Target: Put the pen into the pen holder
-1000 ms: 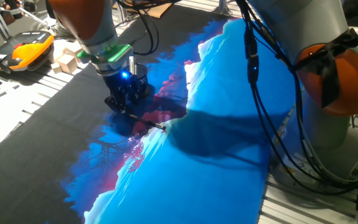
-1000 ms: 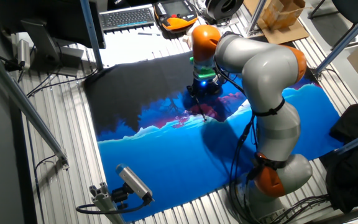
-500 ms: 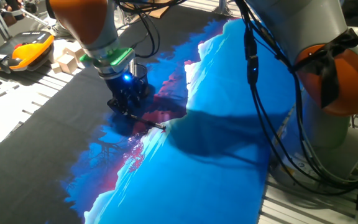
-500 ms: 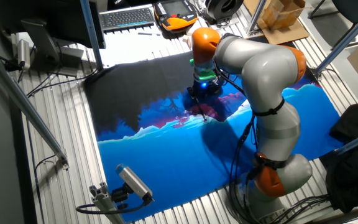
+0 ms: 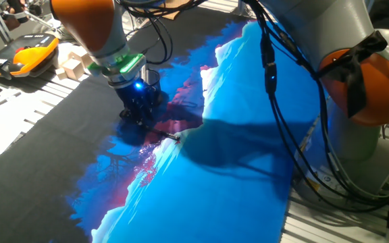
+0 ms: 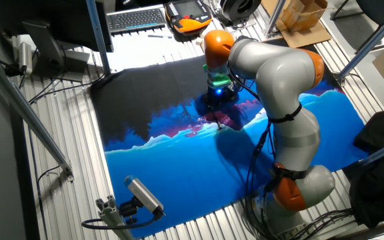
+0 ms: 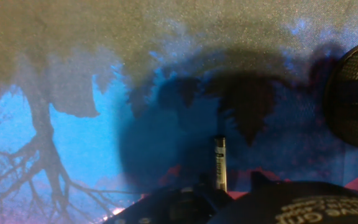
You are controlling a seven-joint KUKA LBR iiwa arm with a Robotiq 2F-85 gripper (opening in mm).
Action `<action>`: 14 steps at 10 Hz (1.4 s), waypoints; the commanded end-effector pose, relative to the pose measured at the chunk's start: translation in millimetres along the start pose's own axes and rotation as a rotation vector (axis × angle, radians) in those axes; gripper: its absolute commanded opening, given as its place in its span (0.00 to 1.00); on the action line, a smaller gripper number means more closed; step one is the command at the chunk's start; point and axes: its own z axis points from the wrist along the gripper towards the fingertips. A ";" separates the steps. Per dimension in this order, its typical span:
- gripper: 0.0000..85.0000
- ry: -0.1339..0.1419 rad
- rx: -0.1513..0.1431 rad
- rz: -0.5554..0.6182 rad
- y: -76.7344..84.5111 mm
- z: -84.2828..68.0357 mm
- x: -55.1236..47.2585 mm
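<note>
The thin dark pen [image 5: 170, 135] lies flat on the blue and black cloth [image 5: 235, 182], its lighter end towards the blue part. In the hand view the pen [image 7: 220, 163] points away from me, its near end out past my fingertips. My gripper [image 5: 139, 116] is low over the cloth at the pen's dark end and appears open, one fingertip on each side of the pen with gaps. It also shows in the other fixed view [image 6: 217, 107] and the hand view [image 7: 229, 183]. The black mesh pen holder [image 7: 356, 99] stands upright just beyond the gripper [image 5: 153, 81].
An orange and black handset [image 5: 29, 54] and wooden blocks [image 5: 73, 64] lie beyond the cloth's far left edge. A keyboard [image 6: 135, 17] and a cardboard box [image 6: 299, 17] are at the back. The arm's cables [image 5: 296, 135] hang over the cloth's right side.
The gripper has shifted slightly to the right and down over the pen's end. The pen and the holder have not moved.
</note>
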 end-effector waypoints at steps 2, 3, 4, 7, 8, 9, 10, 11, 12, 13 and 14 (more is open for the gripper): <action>0.40 0.000 -0.001 0.003 0.5 3.9 0.1; 0.40 0.000 -0.002 0.007 1.1 6.4 0.2; 0.40 0.000 -0.001 0.010 1.6 8.4 0.4; 0.40 0.008 0.000 0.013 1.8 9.0 0.4; 0.40 0.012 -0.002 0.014 2.0 9.5 0.4; 0.40 0.011 -0.003 0.016 2.4 10.7 0.7; 0.40 0.009 -0.003 0.017 2.7 11.5 1.1; 0.40 0.009 -0.005 0.017 3.1 11.5 1.5; 0.40 0.009 -0.008 0.019 3.6 11.8 2.1; 0.40 0.009 -0.014 0.020 4.0 11.8 2.4; 0.40 0.009 -0.014 0.019 4.1 11.8 2.5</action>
